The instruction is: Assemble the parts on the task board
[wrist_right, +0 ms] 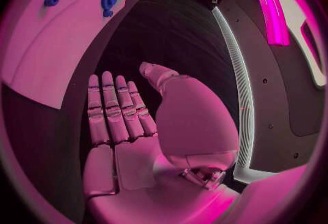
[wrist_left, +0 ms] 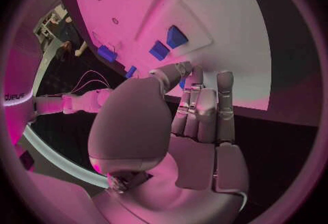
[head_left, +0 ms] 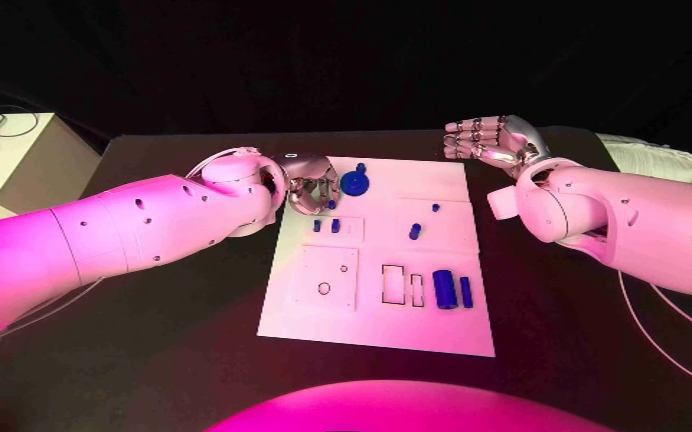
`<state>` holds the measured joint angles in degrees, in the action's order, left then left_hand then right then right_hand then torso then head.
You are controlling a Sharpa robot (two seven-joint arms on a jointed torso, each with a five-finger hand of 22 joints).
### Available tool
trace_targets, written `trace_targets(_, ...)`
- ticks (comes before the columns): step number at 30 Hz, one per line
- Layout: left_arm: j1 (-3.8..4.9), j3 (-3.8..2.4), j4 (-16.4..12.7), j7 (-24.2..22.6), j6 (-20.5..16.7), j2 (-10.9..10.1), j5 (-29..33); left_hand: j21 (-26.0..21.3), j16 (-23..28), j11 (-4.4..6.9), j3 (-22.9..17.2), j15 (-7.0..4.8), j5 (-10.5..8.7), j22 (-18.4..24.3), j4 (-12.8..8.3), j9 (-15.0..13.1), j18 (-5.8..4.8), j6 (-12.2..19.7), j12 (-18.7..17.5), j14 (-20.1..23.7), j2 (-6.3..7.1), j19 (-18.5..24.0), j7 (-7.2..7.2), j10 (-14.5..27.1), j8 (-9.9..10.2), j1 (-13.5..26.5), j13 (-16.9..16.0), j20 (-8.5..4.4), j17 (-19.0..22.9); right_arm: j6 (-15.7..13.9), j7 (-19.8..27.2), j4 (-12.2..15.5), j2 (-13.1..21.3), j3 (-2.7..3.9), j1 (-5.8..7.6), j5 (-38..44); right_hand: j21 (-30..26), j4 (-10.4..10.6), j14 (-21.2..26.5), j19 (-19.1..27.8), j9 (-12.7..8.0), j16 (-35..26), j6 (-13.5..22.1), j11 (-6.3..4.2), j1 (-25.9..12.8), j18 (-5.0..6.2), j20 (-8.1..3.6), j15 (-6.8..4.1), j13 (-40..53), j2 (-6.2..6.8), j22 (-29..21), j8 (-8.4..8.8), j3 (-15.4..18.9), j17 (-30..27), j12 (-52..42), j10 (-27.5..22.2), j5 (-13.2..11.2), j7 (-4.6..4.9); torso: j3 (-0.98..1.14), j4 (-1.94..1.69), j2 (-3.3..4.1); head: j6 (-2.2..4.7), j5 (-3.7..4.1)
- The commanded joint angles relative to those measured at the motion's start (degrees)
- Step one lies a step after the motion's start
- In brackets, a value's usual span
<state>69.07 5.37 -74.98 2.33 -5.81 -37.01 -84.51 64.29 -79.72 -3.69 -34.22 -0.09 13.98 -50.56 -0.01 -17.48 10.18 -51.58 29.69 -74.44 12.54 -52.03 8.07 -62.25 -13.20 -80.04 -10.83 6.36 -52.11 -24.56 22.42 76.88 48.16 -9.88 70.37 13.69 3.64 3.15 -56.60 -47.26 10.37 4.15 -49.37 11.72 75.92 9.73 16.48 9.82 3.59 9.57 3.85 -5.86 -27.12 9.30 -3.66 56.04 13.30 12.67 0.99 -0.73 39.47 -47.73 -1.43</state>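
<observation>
While my left hand (head_left: 307, 188) hovers at the task board's (head_left: 378, 327) far-left edge, fingers curled, holding nothing, my right hand (head_left: 493, 141) rests off the far-right corner, fingers extended, empty. Small blue parts (head_left: 444, 289) lie on the board; a round blue part (head_left: 358, 183) sits just beside my left hand.
</observation>
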Motion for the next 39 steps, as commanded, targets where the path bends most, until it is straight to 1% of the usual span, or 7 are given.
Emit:
trace_targets(1,-0.03,-0.04,-0.1,0.4,-0.6,-0.1,0.0,0.1,-0.4,0.42,-0.1,-0.04,-0.21,-0.1,-0.1,0.2,-0.35,1.0,0.6,-0.3,0.34,-0.6,-0.06,0.2,0.6,0.6,-0.4,-0.06,-0.2,0.2,0.4,0.1,0.0,0.03,-0.04,0.1,0.1,-0.2,-0.1,0.5,-0.1,-0.2,-0.5,0.13,-0.4,0.60,-0.07,0.09,0.0,-0.30,-0.1,0.33,0.3,-0.1,0.1,0.3,-0.3,2.28,0.01,-0.02,0.04,-0.01,0.08)
trace_targets(10,-0.04,-0.21,-0.4,0.9,-0.9,-1.4,0.2,-0.2,-0.6,0.49,-0.1,-0.11,-0.22,0.0,0.1,0.9,-0.38,3.6,1.5,-0.4,0.92,-0.8,-0.37,0.9,2.2,0.8,-1.6,-0.13,-0.6,-0.3,0.4,0.0,0.2,0.03,-0.04,1.4,0.4,-1.4,-0.8,0.1,-0.3,0.6,-1.0,-0.15,0.6,0.75,-0.17,-0.20,0.0,-0.04,0.1,0.30,0.1,-0.3,0.0,0.1,-1.0,1.78,0.02,0.01,-0.02,0.00,0.25)
trace_targets(15,-0.03,-0.66,-0.9,0.3,-3.4,-3.1,2.9,-1.3,0.2,0.31,-0.1,-0.05,-0.17,1.5,0.2,1.1,-0.05,4.1,1.7,0.8,0.76,0.5,-0.19,1.5,2.5,0.6,-2.2,-0.14,1.7,0.7,0.0,-0.5,0.5,0.04,-0.04,6.8,2.7,-3.1,-6.5,-5.2,-0.2,4.2,-4.1,-1.91,1.7,0.95,-1.95,-2.39,0.3,-0.17,0.9,-0.80,-2.0,1.3,-0.6,4.9,-2.4,0.22,0.04,-0.02,-0.04,0.34,0.58)
trace_targets(20,0.01,-1.87,-0.8,-3.0,-7.2,-5.2,19.5,-5.8,12.8,-2.88,-1.8,2.49,-0.14,4.8,1.7,0.0,0.12,-1.3,-1.6,14.3,-0.83,5.0,2.31,7.6,-1.5,0.8,-0.6,1.38,23.2,3.5,-2.2,-0.2,1.3,0.11,0.12,20.5,7.7,-5.5,-13.9,-12.4,0.5,9.0,-7.8,-4.11,3.5,0.79,-5.62,-5.71,0.5,-0.90,3.3,-2.28,-3.3,5.3,-0.9,11.2,-2.7,-1.20,0.07,0.06,-0.06,0.90,1.01)
trace_targets(28,0.35,-3.43,-1.8,-11.6,-5.3,-9.6,57.8,-9.7,17.3,-3.26,0.3,3.14,-0.29,7.0,3.5,-0.1,0.28,0.3,-2.0,15.9,-1.26,6.8,2.48,8.2,-2.9,2.8,0.8,2.63,25.8,3.4,-10.7,2.9,2.6,0.24,1.26,48.6,27.0,-8.1,-26.4,-18.2,0.5,23.9,-12.0,-6.88,4.2,0.30,-11.60,-9.76,0.8,-2.88,16.5,-2.11,2.0,17.6,0.0,17.1,-4.1,-3.30,0.05,0.01,-0.01,1.73,2.06)
trace_targets(34,0.40,-3.73,-4.0,-14.7,-2.7,-12.2,73.0,-10.5,17.6,-3.37,0.9,3.24,-0.31,7.6,3.7,-0.1,0.30,0.6,-1.8,16.1,-1.49,6.6,2.55,8.3,-3.2,2.8,0.9,2.74,25.9,4.0,-16.5,4.7,3.4,0.25,1.70,60.1,36.4,-7.9,-26.4,-17.3,0.6,38.5,-12.9,-7.43,2.5,0.45,-12.08,-10.47,1.6,-1.61,24.1,-1.23,-0.3,27.9,0.1,18.5,-4.2,-3.97,-0.01,0.00,0.04,2.03,2.56)
trace_targets(39,0.35,-3.81,-6.5,-16.1,-1.2,-14.6,76.5,-11.6,17.7,-3.33,1.9,3.25,-0.30,8.5,3.9,0.0,0.33,1.3,-1.2,16.2,-1.46,6.2,2.62,8.0,-3.5,3.1,0.8,2.86,26.0,6.1,-23.8,7.3,3.7,0.25,1.75,72.4,48.2,-6.3,-30.1,-23.0,1.1,63.2,-12.6,-7.40,-0.2,-0.96,-11.74,-10.25,2.0,1.01,37.1,-0.63,-2.5,51.5,0.0,18.0,-3.9,-4.04,0.06,-0.05,0.03,1.86,2.53)
